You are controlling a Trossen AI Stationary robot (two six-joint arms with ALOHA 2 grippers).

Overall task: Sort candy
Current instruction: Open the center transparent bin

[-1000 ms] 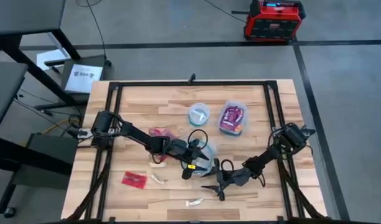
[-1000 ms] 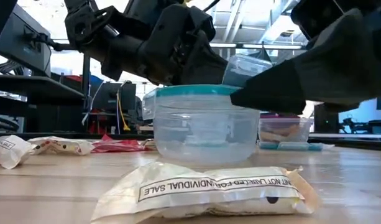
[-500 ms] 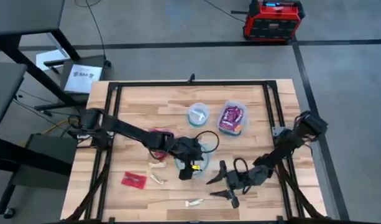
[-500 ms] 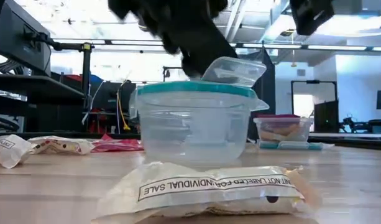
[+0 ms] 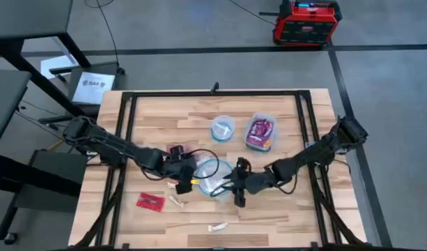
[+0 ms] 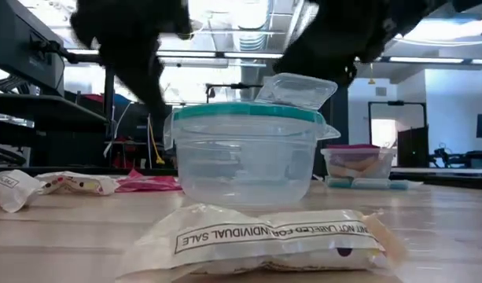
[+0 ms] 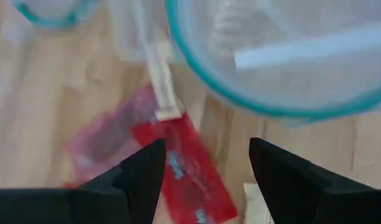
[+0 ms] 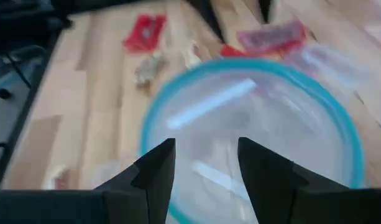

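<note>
Left claw (image 5: 183, 183) spread wide and empty, hovering over a red packet (image 7: 189, 171) just left of a clear, teal-rimmed round tub (image 5: 213, 178) on the counter (image 5: 290, 216). Right claw (image 5: 239, 194) also parted, empty, at the tub's right rim. Inside the tub, nothing. Nearest the low camera, a cream packet (image 6: 264, 238) printed "NOT LABELED FOR INDIVIDUAL SALE". More candy scattered left: another red packet (image 5: 150, 201), cream sticks (image 5: 175, 200).

Round tub (image 5: 213, 177) mid-worktop (image 5: 157, 115), between left end effector (image 5: 178, 180) and right end effector (image 5: 238, 193); two containers (image 5: 223, 128) behind.
</note>
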